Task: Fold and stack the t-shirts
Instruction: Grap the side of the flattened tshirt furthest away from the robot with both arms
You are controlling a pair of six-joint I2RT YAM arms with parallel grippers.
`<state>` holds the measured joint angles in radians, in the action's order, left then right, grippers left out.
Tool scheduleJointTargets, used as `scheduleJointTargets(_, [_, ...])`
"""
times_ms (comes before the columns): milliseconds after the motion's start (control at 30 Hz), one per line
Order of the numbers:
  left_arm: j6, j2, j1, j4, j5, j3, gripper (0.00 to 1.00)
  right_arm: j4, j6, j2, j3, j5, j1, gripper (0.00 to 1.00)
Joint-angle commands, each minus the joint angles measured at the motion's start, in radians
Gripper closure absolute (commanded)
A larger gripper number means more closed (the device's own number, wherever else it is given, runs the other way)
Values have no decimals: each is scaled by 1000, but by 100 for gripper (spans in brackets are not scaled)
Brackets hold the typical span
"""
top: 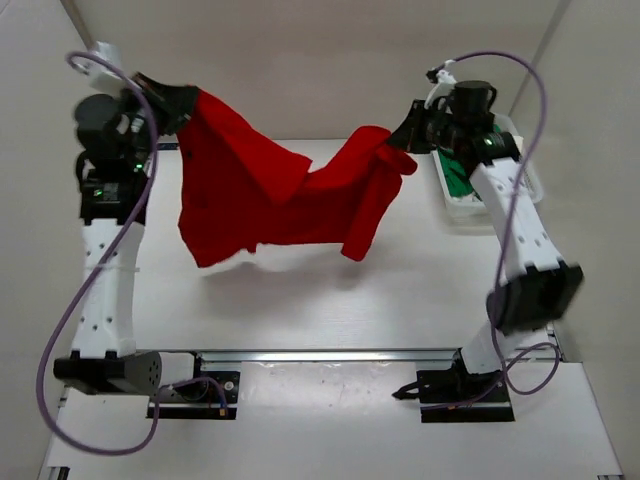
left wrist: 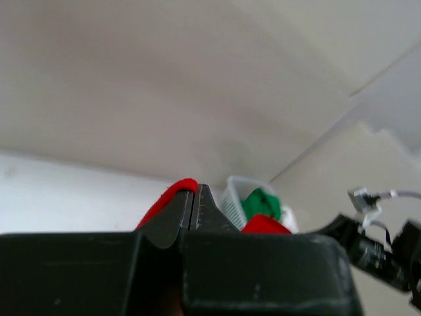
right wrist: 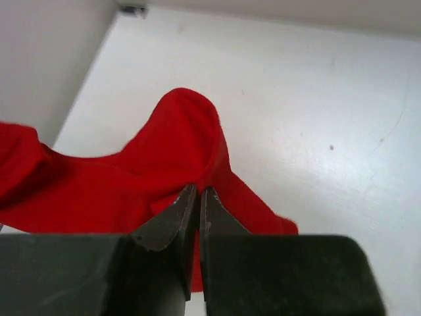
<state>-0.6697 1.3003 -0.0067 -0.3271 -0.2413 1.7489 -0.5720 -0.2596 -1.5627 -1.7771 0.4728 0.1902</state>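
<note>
Position: red t-shirt [top: 270,200] hangs in the air above the table [top: 300,320], strung between the two arms. It appears clear of the surface, with its shadow on the tabletop below.

Left gripper [top: 188,105]: raised at the far left, jaws clamped on one upper edge of the shirt. In the wrist view the fingers are pressed together with red cloth pinched at their tips.

Right gripper [top: 402,135]: raised at the far right, jaws likewise closed tight on the other end of the shirt. In its wrist view red cloth spreads out from between the nearly touching fingers.

Cloth: sags in the middle, with a longer fold drooping below each grip.

Green t-shirt [top: 460,182]: lies in the white mesh basket [top: 530,180] at the table's far right, under the right arm.
</note>
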Motion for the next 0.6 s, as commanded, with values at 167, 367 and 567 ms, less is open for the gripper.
scheduleJointTargets(167, [30, 620, 5, -73, 13, 237, 100, -213, -6, -710, -714, 20, -54, 96])
scheduleJointTargets(367, [-40, 941, 42, -91, -9, 655, 55, -198, -87, -771, -794, 41, -135, 62])
scheduleJointTargets(567, [50, 774, 24, -118, 59, 381, 12, -166, 36, -607, -494, -186, -46, 59])
